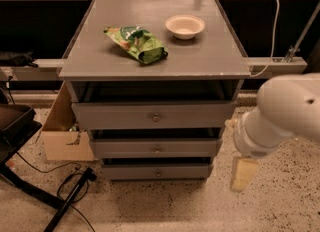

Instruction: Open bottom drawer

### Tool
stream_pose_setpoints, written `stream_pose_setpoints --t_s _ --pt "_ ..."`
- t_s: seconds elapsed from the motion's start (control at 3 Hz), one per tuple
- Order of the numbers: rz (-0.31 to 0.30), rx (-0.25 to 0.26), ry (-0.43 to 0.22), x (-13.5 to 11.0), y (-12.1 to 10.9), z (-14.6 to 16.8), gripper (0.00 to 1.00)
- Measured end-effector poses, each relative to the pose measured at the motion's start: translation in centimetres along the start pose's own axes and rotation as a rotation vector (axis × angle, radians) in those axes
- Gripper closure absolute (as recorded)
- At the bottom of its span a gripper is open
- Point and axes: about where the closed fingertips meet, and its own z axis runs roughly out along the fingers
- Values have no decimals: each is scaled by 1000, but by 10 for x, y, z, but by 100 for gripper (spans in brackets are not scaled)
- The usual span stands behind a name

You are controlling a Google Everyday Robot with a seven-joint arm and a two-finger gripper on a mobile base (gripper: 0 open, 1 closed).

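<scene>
1. Pincer. I saw the pincer (243, 175) low on the right of the view, hanging above the speckled floor (175, 208). It pointed downward from the end of the white arm (285, 113). Only a pale yellowish part of it showed below the arm's round wrist. The pincer was released. It grasped nothing that I could see.

2. Task item. The bottom drawer (157, 171) lay to the left of the pincer, at about the same height and apart from it. It was the lowest of three grey fronts in the bench (200, 58). Its small round knob (158, 174) sat at the centre of the front. Nothing touched the knob. A dark gap showed above the front, and I could not tell whether the drawer was fully closed.

3. Other drawers. The middle drawer (156, 148) sat directly above it. The top drawer (152, 116), the tallest and widest, sat above that. Each carried a centre knob.

4. Bench top. A green bag (137, 43) lay left of centre. A shallow pale bowl (185, 26) stood upright to its right, apart from it.

5. Surroundings. A cardboard box (62, 136) stood on the floor against the left side of the bench. Black cables (70, 188) trailed over the floor in front of the box. A white cord (273, 26) hung behind the bench on the right.
</scene>
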Motion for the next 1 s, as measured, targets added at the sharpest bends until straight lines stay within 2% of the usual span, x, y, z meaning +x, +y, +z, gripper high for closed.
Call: stream_pose_setpoints --t_s 0.33,0.67,1.0 --pt "23 -68 43 30 2 115 0" --pt "57 -133 64 50 5 182 0" --pt "52 -121 68 47 8 187 0"
